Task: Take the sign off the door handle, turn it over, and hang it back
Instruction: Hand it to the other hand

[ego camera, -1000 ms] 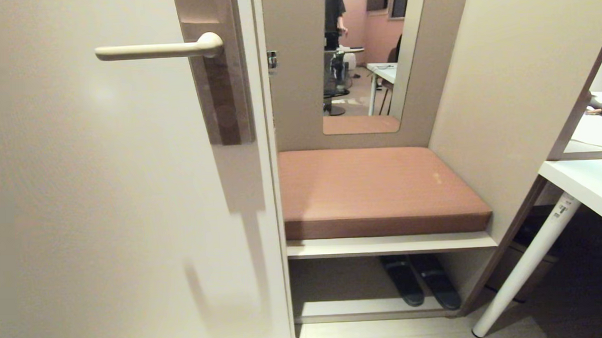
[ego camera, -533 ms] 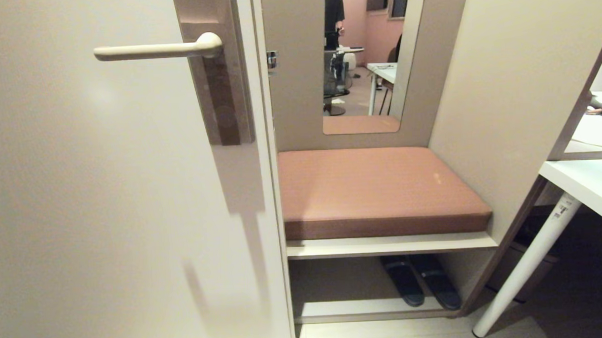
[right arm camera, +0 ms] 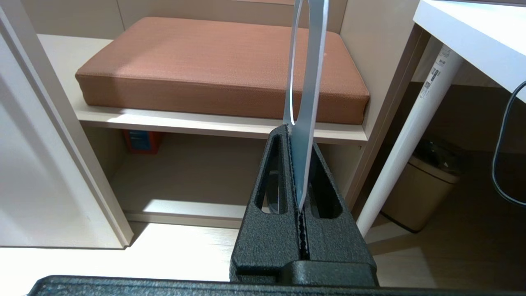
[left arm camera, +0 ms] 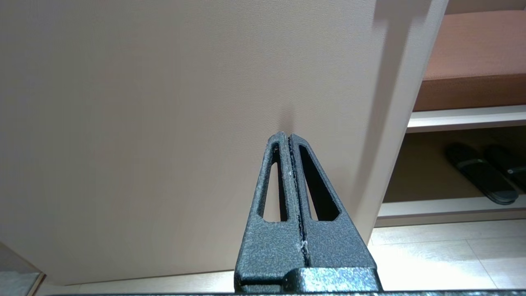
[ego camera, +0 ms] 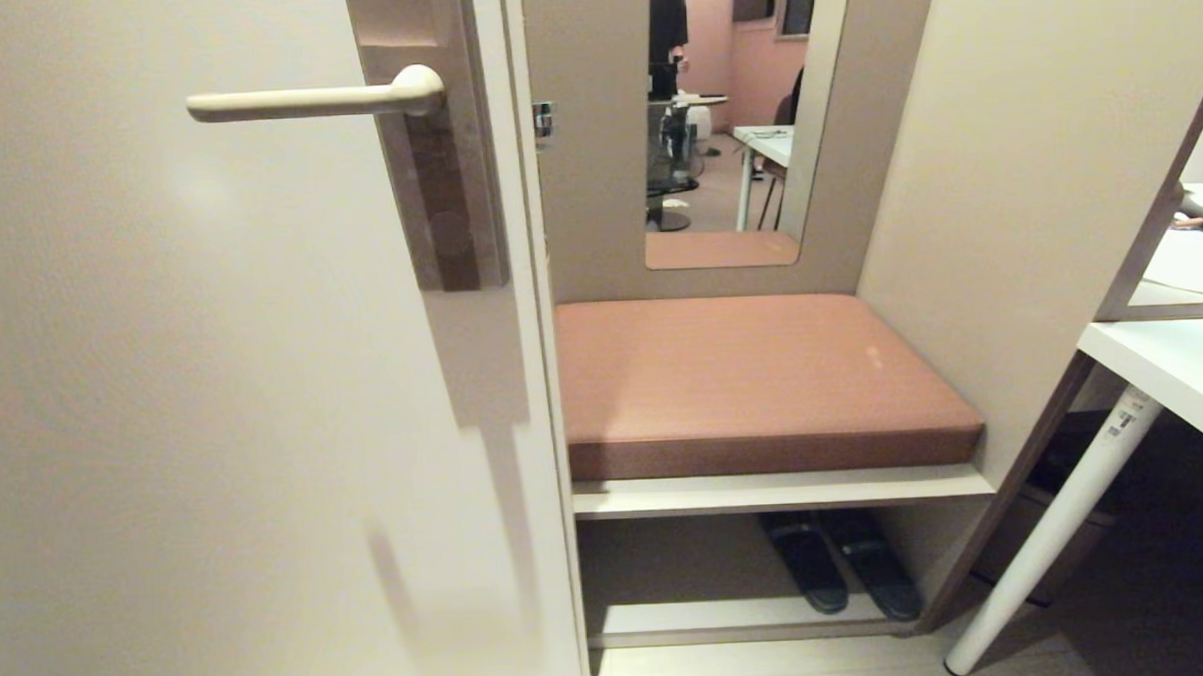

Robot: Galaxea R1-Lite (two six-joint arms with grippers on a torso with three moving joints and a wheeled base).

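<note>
One door handle [ego camera: 318, 100] juts level from its tall brown backplate [ego camera: 442, 153] on the cream door [ego camera: 213, 392] — its lever is bare, with nothing hung over it. The one sign [right arm camera: 306, 94] is down in the right hand [right arm camera: 299, 135], seen edge-on in the right wrist view as a thin pale strip standing up from between the two fingers, which are clamped tight on its lower end; the curved rim of its oval hole shows along one side. Which face is turned which way cannot be told from this edge-on angle. That hand sits low, in front of the bench alcove, out of the head view.

The left hand [left arm camera: 289, 137] is also low, its two fingers pressed together on nothing, pointing at the plain face of the door near the door's lower edge.

To the right of the door stands one alcove with one brown cushion [ego camera: 753, 378] on its shelf, and two dark slippers [ego camera: 839, 560] side by side in the compartment beneath. One small orange-and-blue box [right arm camera: 141, 142] sits at the back of that same compartment. Above the cushion a mirror [ego camera: 729, 123] shows one person standing in dark clothes. One white surface [ego camera: 1178, 368] with a slanted white leg stands at the right — one beige bin [right arm camera: 421, 191] under it.
</note>
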